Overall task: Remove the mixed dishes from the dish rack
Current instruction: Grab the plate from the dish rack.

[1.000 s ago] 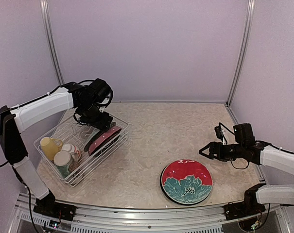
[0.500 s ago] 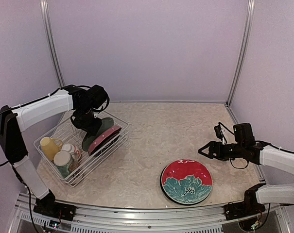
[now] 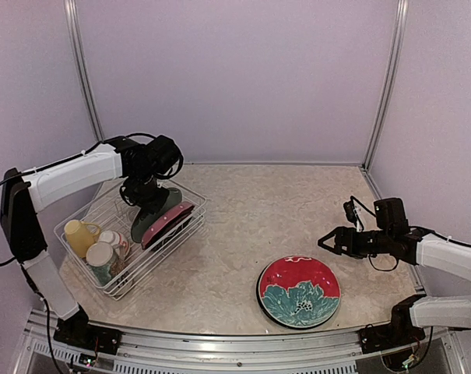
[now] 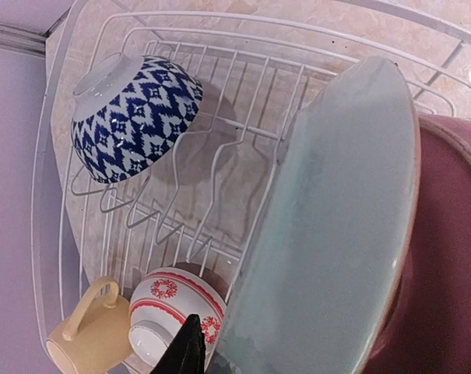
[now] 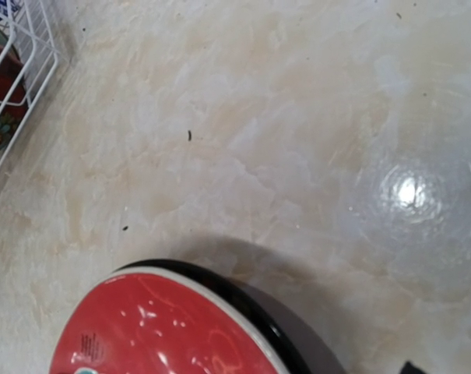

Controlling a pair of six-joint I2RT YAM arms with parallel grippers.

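While the left end effector (image 3: pixel 146 206) sits over the far end of the dish rack (image 3: pixel 120 293), the pale green plate (image 4: pixel 328 234) stands on its edge inside the rack. It leans on the dark pink plate (image 4: pixel 449 257) next to it. The green plate's rim is between the fingers. One black fingertip (image 4: pixel 190 351) shows by its face, and the other is hidden behind it. I cannot tell if the fingers are squeezing the plate or are only close to it.

The right end effector (image 3: pixel 328 241) is well away from the rack. It is wide open and holds nothing. Near it, outside the rack, the red flower plate (image 3: pixel 299 291) lies flat on the surface (image 3: pixel 243 195).

I think the plate could slip, because the fingers only have its thin, smooth rim. Then it would drop back into the rack and bang the pink plate. If it comes up crooked, its bottom edge may catch on the wires and drag the rack along. A swinging plate could also hit the blue bowl (image 4: pixel 134 117), the red and white bowl (image 4: pixel 177 304) or the yellow mug (image 4: pixel 87 343), which sit in the rack too.
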